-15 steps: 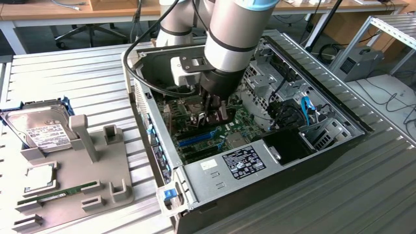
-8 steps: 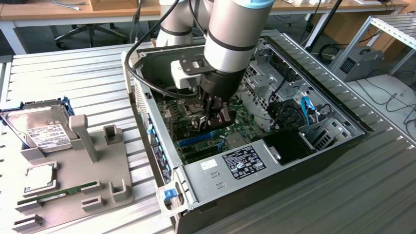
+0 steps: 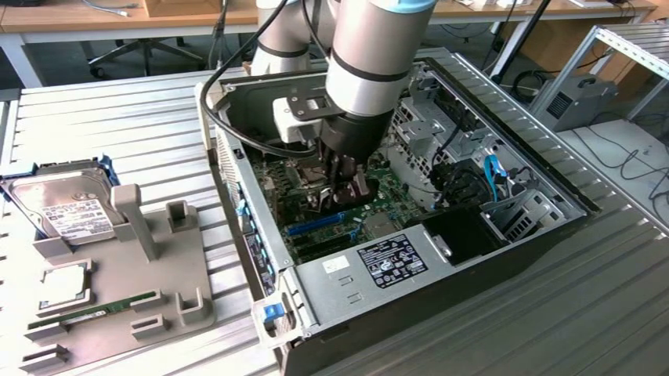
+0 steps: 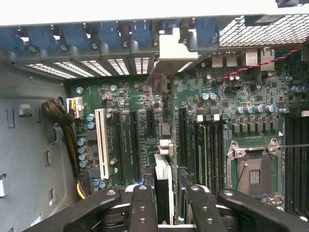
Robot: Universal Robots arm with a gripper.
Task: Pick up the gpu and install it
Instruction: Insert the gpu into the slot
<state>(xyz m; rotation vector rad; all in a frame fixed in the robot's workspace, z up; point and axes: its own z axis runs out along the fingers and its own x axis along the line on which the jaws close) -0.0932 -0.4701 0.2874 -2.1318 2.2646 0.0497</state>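
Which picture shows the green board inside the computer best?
The wrist view. It looks straight down on the motherboard, so the board spreads out wide across the picture. In the exterior view the arm covers much of it, leaving green patches.

Ribbed matt metal table (image 3: 125,133), perforated bare steel computer case (image 3: 345,274), glossy green motherboard (image 4: 231,116), seemingly matt black plastic gripper (image 4: 164,203).

Arm (image 3: 366,70) blocks much of the motherboard (image 3: 387,192); the gpu (image 4: 163,188) shows edge-on between the fingers (image 4: 142,208), its fan side hidden.
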